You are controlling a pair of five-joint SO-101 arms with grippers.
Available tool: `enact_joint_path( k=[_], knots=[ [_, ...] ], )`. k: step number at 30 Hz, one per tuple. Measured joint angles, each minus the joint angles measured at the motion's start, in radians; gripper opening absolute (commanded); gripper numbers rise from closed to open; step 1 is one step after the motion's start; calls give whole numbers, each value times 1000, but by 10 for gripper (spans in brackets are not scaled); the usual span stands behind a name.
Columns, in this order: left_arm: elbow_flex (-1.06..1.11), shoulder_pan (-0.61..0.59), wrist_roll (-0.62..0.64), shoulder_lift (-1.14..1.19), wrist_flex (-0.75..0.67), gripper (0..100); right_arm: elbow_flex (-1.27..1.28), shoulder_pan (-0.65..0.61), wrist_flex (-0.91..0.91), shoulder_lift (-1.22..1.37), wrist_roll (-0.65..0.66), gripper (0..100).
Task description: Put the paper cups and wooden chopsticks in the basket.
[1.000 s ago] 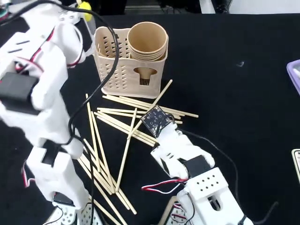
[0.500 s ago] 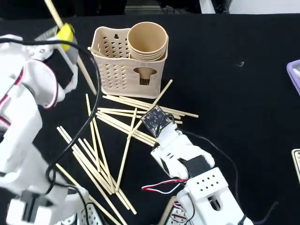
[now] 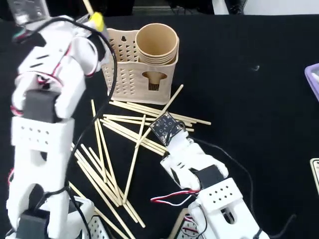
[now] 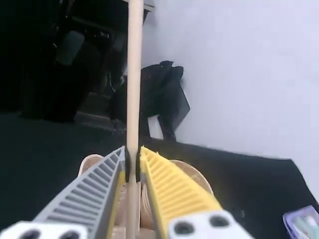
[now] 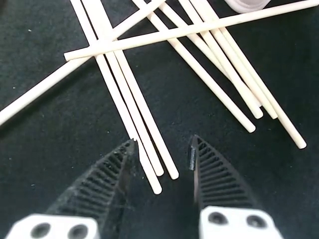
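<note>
Chopstick (image 4: 133,74) tip beyond frame edge

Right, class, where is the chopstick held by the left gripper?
In the left wrist view the chopstick stands upright, clamped in the left gripper. In the high view it is at the left end of the basket, near the stacked paper cups.

Beige basket (image 3: 132,82), tan cups (image 3: 157,42), pale chopsticks (image 3: 133,162)
</note>
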Motion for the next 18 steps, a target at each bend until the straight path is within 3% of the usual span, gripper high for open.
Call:
enact_joint_path(
  k=[4, 14, 18],
  knots=[
    [157, 0, -2, -9, -219, 30, 0, 0, 0, 0, 0, 172],
    [299, 0, -3, -2, -508, 30, 0, 0, 0, 0, 0, 173],
    [305, -2, -123, 83, -540, 29, 0, 0, 0, 0, 0, 173]
  ],
)
